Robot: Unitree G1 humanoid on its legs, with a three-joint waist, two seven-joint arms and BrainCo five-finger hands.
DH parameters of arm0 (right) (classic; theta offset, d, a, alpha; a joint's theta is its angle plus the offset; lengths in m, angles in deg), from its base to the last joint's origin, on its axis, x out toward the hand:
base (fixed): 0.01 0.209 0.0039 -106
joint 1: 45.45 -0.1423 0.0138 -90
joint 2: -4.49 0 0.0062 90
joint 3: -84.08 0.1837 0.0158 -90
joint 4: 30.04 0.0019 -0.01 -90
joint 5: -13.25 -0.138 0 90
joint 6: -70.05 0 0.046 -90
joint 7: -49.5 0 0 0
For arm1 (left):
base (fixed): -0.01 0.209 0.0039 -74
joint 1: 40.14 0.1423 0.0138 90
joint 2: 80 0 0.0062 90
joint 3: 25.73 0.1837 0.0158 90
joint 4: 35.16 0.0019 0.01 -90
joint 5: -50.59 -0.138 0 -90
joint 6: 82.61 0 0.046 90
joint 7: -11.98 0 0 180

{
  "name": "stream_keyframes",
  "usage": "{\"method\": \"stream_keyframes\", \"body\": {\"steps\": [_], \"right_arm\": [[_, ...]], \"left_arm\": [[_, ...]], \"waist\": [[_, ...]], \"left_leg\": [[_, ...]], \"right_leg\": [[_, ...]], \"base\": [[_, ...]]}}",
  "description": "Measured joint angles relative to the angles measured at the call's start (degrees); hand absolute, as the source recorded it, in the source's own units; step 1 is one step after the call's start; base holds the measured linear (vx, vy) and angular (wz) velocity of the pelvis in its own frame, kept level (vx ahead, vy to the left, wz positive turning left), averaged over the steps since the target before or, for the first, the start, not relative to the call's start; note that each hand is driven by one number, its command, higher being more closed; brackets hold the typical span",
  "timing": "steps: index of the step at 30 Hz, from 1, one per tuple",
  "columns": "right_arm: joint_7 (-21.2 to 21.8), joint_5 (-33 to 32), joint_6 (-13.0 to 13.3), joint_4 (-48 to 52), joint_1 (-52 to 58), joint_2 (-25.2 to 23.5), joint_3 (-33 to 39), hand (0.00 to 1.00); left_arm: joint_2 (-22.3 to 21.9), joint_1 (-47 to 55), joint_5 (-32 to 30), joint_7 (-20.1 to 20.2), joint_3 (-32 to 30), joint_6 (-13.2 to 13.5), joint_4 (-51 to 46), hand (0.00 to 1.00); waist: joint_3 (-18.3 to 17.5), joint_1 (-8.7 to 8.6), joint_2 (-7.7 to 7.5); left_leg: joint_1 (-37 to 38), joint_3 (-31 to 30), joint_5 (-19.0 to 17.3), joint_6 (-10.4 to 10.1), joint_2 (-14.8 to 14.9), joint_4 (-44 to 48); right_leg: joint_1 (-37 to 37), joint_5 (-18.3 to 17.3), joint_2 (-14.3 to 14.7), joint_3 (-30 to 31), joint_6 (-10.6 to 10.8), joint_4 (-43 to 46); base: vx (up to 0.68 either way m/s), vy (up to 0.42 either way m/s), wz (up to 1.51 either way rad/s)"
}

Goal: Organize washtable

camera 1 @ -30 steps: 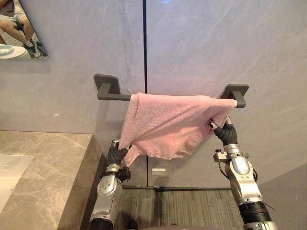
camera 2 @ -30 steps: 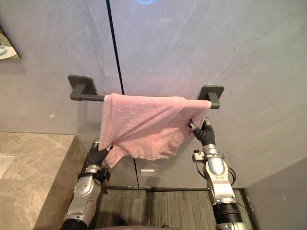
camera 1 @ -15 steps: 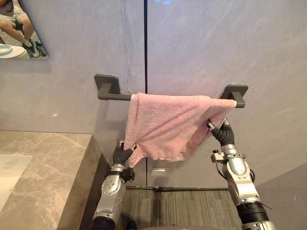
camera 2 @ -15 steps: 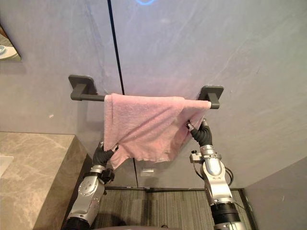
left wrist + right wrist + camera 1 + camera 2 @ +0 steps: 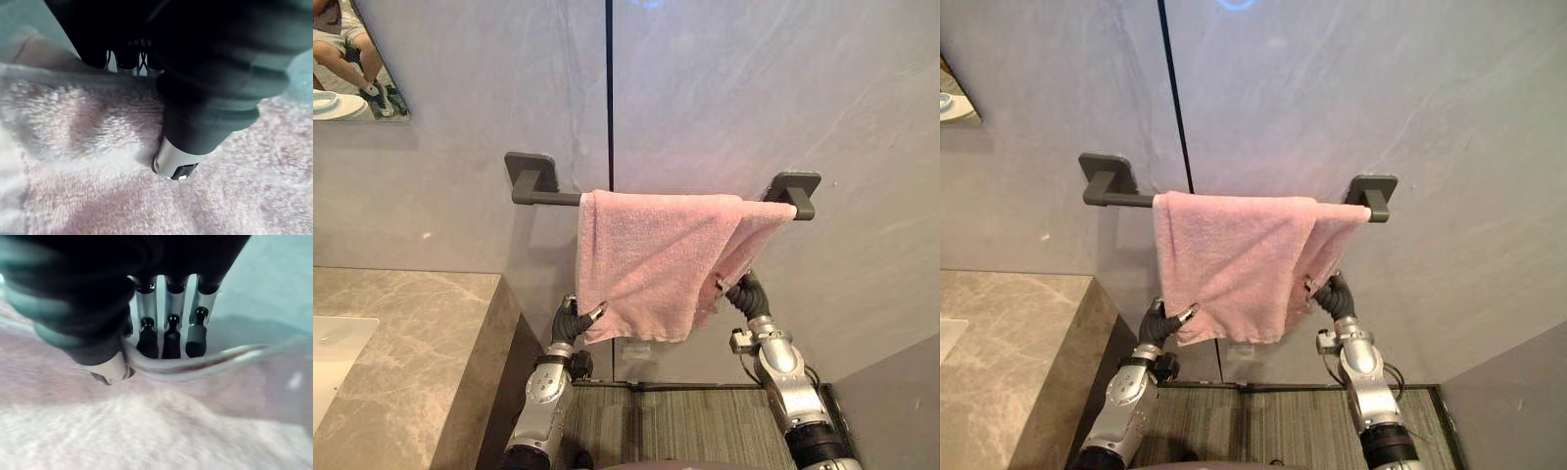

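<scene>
Right now the pink towel (image 5: 651, 262) hangs draped over the grey bar (image 5: 548, 199) on the wall (image 5: 754, 88). It sits toward the bar's 3 o'clock end, so the stretch at 9 o'clock is bare. Its front layer falls fairly flat, while the side at 3 o'clock doubles over in a narrower fold.

My left hand (image 5: 574, 321) is at the corner at the towel's 7 o'clock. In its wrist view the thumb (image 5: 176, 164) rests on the pile with the other digits behind the cloth, and they are spreading, so I read it as letting go. My right hand (image 5: 739, 291) is at the edge at 4 o'clock. There the fingers (image 5: 170, 335) and thumb open around a thin hem that runs between them, which is also letting go.

I judge that holding both lower corners low and apart was meant to pull the cloth taut, so it hangs square instead of bunching.

The marble counter (image 5: 411, 323) lies at 8 o'clock of the head view, with a white basin (image 5: 335, 357) at its edge, and a mirror (image 5: 352, 69) is at 10 o'clock.

The next move probably calls for finishing the release gently, since a tug to one side could slide the towel off the bar's end.
</scene>
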Motion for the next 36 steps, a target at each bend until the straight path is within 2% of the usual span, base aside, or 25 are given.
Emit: {"method": "stream_keyframes", "body": {"steps": [2, 3, 7, 14, 18, 24, 28, 36], "right_arm": [[0.04, 0.0, -0.07, 0.0, 0.5, -0.09, -0.3, 0.0], [0.05, 0.0, -0.14, 0.0, 0.87, -0.37, -0.46, 0.0], [0.02, 0.0, -0.18, -0.05, 2.01, -1.2, -0.39, 0.0], [-0.23, -0.05, -0.8, -1.29, 6.11, -4.03, 0.37, 0.0], [-0.68, -0.93, -1.2, -1.29, 9.41, -5.71, 4.57, 0.0], [-3.33, -2.33, -1.27, -0.32, 13.09, -6.1, 13.86, 0.0], [-5.49, -2.22, -1.23, 8.88, 16.01, -6.15, 19.65, 0.0], [-7.93, 0.94, -0.84, 27.44, 16.46, -6.1, 27.63, 0.0]], "left_arm": [[0.0, 0.12, 0.01, -0.13, -0.09, -0.54, 0.5, 0.0], [0.24, 0.92, 0.01, -0.21, -0.14, -1.84, 2.09, 0.0], [0.69, 4.35, 0.08, -0.7, -0.18, -4.38, 4.71, 0.0], [0.92, 6.96, 1.27, -1.33, -1.3, -4.48, 4.68, 0.0], [0.84, 8.39, 1.3, -1.54, -3.88, -4.49, 4.01, 0.0], [0.6, 11.86, 1.41, -3.32, -11.41, -4.31, -7.95, 0.0], [0.34, 13.44, 2.46, -4.22, -15.0, -2.97, -16.72, 0.0], [-0.87, 14.99, 2.31, -5.25, -16.54, -0.81, -33.5, 0.0]], "waist": [[0.08, 0.0, 0.11], [0.17, -0.06, 0.21], [0.43, -0.09, 0.24], [0.68, 0.09, 0.63], [0.85, 0.0, 0.91], [1.1, -0.02, 1.3], [1.34, -0.07, 1.84], [1.29, -0.15, 1.72]], "left_leg": [[0.0, -0.01, -0.06, -0.03, 0.0, 0.0], [0.0, -0.02, -0.1, -0.05, 0.02, 0.01], [0.09, -0.33, -0.11, -0.06, 0.03, 0.01], [0.71, -0.46, -0.09, -0.06, 0.03, 0.0], [0.71, -0.52, -0.1, -0.07, 0.1, 0.01], [1.23, -1.04, -0.1, -0.07, 0.0, 0.01], [1.78, -1.0, -0.12, -0.04, 0.0, 0.01], [2.84, -0.93, -0.49, 0.48, -0.66, 0.03]], "right_leg": [[0.02, 0.12, 0.01, -0.02, -0.19, 0.0], [0.32, 0.22, 0.08, -0.06, -0.35, -0.06], [0.65, 0.24, 0.34, -0.5, -0.37, -0.21], [0.95, 0.26, 0.28, -0.62, -0.41, -0.12], [0.99, 0.26, 0.06, -0.73, -0.4, -0.1], [1.89, 0.1, -0.07, -1.26, -0.34, 0.01], [2.6, -0.33, -0.41, -1.28, 0.3, 0.09], [3.36, -0.57, -1.09, -1.28, 0.35, 0.54]], "base": [[0.0, 0.0, 0.0], [0.0, 0.0, 0.0], [0.0, 0.0, 0.04], [0.0, 0.0, 0.01], [0.0, 0.0, 0.0], [-0.01, -0.004, 0.04], [0.0, 0.0, 0.0], [0.0, 0.0, 0.0]]}}
